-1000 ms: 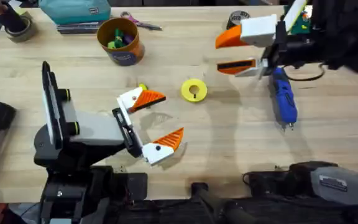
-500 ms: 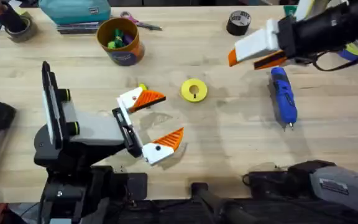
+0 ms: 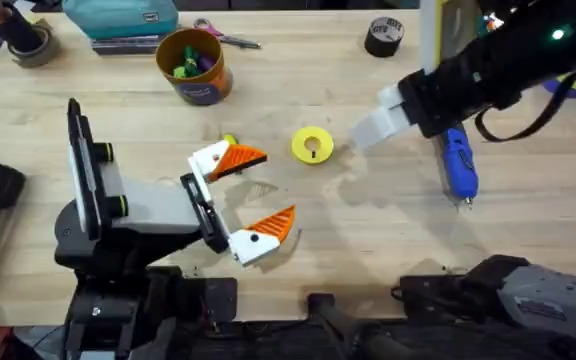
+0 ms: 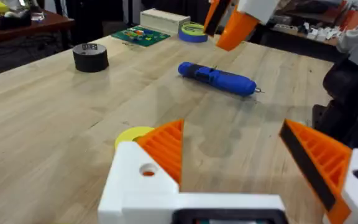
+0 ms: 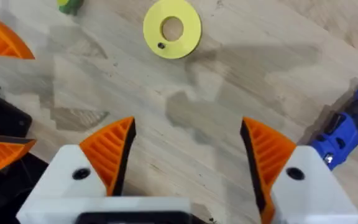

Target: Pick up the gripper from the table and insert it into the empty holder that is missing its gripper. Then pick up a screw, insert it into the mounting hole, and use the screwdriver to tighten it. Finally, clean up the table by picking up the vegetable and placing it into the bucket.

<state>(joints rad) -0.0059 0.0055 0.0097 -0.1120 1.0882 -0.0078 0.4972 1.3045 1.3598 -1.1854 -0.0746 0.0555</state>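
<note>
Two hands work over the bench (image 3: 118, 100): the right hand (image 5: 188, 155) hangs spread wide and empty above bare wood between the yellow disc (image 3: 312, 145) and the blue screwdriver (image 3: 457, 163), while the left hand (image 3: 243, 200) rests equally open, holding nothing. The vegetable (image 3: 229, 140) peeks out behind its upper finger, mostly hidden. Light and likely slick, the corn cob seems best pinched across its middle. The bucket (image 3: 195, 65) stands well apart.
</note>
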